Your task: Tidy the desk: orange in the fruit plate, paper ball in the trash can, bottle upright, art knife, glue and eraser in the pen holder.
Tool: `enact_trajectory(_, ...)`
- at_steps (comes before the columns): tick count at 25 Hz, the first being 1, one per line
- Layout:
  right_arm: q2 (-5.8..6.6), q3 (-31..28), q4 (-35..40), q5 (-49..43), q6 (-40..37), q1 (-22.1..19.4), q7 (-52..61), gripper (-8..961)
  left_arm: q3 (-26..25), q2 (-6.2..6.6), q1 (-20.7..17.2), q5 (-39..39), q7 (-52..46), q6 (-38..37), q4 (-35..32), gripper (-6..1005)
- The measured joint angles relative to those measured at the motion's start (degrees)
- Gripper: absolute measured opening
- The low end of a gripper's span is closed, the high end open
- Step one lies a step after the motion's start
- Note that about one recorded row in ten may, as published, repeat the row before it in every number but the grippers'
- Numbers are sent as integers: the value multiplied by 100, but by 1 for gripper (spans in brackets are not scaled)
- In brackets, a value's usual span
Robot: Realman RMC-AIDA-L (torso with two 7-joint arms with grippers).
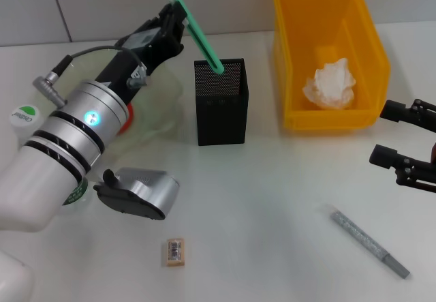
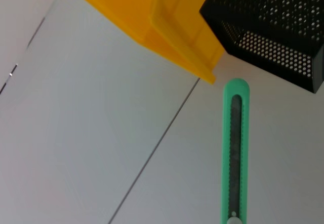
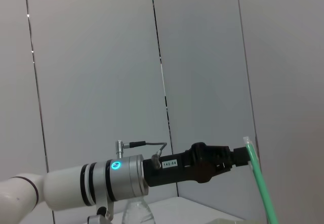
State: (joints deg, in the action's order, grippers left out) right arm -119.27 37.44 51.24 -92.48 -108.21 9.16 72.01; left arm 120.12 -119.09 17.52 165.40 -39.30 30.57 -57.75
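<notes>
My left gripper (image 1: 174, 17) reaches over the fruit plate (image 1: 167, 87) and is shut on the upper end of the mint-green art knife (image 1: 199, 31). The knife slants down, with its lower tip above the black mesh pen holder (image 1: 221, 108). The left wrist view shows the art knife (image 2: 235, 148) beside the pen holder (image 2: 273, 27). The orange (image 1: 127, 121) peeks out red behind my left arm. The paper ball (image 1: 331, 84) lies in the yellow trash can (image 1: 300, 39). The bottle (image 1: 25, 116) stands upright at the left. The glue (image 1: 370, 243) and the eraser (image 1: 175, 252) lie on the desk. My right gripper (image 1: 387, 136) hovers open at the right edge.
A tiled wall runs behind the desk. My left forearm (image 1: 82, 131) covers much of the plate and the bottle. The right wrist view shows the left arm (image 3: 126, 176) holding the art knife (image 3: 260, 183) in front of the wall.
</notes>
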Motion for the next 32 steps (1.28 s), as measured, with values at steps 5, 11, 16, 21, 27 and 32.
enact_trajectory(5, 0, 0, 3, 1, -7, -9, 22, 761, 36, -8, 133, -5, 97, 20, 185, 103)
enact_trajectory(11, 0, 0, 18, 15, -24, -28, 32, 762, 40, -10, 289, -15, 106, -14, 292, 103)
enact_trajectory(16, 0, -10, 20, 25, -31, -51, 33, 762, 36, -9, 408, -18, 107, -26, 468, 103)
enact_trajectory(21, 0, -18, 7, 29, -27, -56, 32, 762, 35, -9, 461, -21, 154, -30, 585, 104)
enact_trajectory(27, 0, -18, 21, 38, -24, -52, 31, 761, 17, -9, 482, -25, 161, -81, 629, 104)
enact_trajectory(32, 0, -18, 30, 39, -24, -38, 32, 762, 14, -9, 496, -26, 191, -87, 633, 104)
